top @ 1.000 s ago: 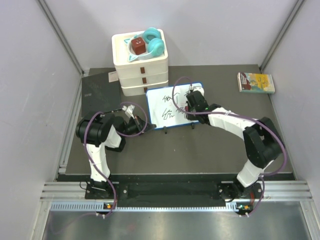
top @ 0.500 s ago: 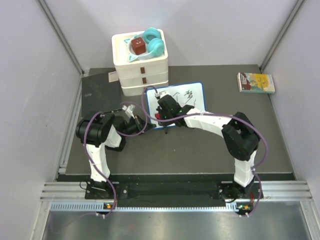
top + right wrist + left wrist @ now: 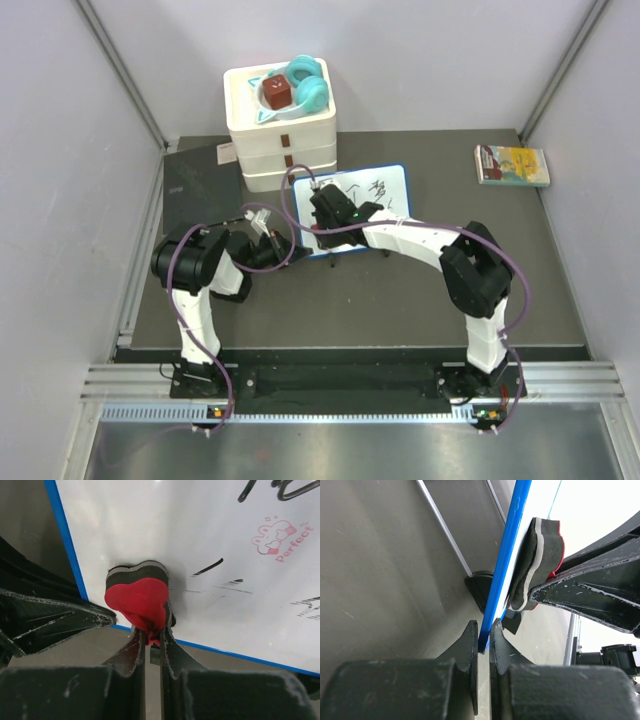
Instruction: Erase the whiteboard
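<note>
The whiteboard (image 3: 388, 205) with its blue frame stands on black feet mid-table; black scribbles remain in its middle and on its right. My left gripper (image 3: 298, 252) is shut on the board's near left frame edge (image 3: 496, 600), with its jaws (image 3: 485, 636) pinching the blue rim. My right gripper (image 3: 322, 222) is shut on a red heart-shaped eraser (image 3: 137, 597) and presses its dark felt side against the board's left part (image 3: 200, 535). The eraser also shows in the left wrist view (image 3: 536, 562). Faint black streaks (image 3: 207, 567) lie beside the eraser.
A white stacked drawer box (image 3: 283, 140) carrying teal headphones (image 3: 308, 82) and a red cube (image 3: 277, 92) stands just behind the board. A dark grey notebook (image 3: 200, 185) lies at the left. A small book (image 3: 512, 165) lies at the back right. Grey walls close in both sides.
My right gripper swept the eraser from the board's right side to its left part. The writing in the middle and on the right still shows. The left gripper has not moved.
</note>
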`<state>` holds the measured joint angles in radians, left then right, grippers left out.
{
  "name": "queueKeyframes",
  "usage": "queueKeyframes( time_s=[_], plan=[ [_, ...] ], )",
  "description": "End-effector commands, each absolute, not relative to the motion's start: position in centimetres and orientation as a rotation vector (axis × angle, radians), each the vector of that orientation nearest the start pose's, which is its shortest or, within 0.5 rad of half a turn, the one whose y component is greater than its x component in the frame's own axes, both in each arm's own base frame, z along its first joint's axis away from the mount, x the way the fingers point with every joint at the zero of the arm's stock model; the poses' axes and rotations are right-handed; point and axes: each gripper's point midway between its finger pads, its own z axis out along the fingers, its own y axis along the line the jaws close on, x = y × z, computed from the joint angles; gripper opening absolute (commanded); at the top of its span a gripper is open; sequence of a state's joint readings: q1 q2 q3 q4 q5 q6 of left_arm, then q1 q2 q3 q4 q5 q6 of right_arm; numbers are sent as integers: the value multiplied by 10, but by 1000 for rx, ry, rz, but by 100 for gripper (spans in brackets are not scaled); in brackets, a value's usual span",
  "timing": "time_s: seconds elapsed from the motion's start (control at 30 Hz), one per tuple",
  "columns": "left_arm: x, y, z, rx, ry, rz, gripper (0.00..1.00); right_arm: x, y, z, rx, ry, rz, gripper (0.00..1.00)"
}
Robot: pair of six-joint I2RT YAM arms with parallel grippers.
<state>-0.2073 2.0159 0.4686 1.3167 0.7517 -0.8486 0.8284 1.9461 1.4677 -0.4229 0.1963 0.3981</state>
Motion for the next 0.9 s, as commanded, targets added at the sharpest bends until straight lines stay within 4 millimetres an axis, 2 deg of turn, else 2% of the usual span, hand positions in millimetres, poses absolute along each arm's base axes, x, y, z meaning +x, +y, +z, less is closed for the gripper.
queueKeyframes(
  time_s=[0.0, 0.13, 0.17, 0.23, 0.27, 0.47, 0.7, 0.87],
  plan=[
    [317, -197, -19, -243, 2215, -1246, 0, 391, 304, 93, -203, 2331, 114, 0],
    [317, -198, -20, -242, 2217, -1249, 0, 401, 278, 94, -113, 2307, 80, 0],
    [316, -198, -19, -238, 2215, -1254, 0, 402, 266, 87, -84, 2320, 61, 0],
    [316, -198, -20, -240, 2217, -1252, 0, 406, 254, 89, -42, 2303, 62, 0],
    [316, -198, -19, -237, 2215, -1254, 0, 407, 242, 82, -22, 2312, 38, 0],
    [315, -198, -19, -233, 2212, -1255, 0, 415, 194, 76, 103, 2300, -43, 0],
    [315, -198, -19, -233, 2211, -1251, 0, 422, 148, 75, 223, 2310, -92, 0],
    [315, -197, -19, -232, 2212, -1250, 0, 423, 123, 76, 283, 2316, -100, 0]
  ],
)
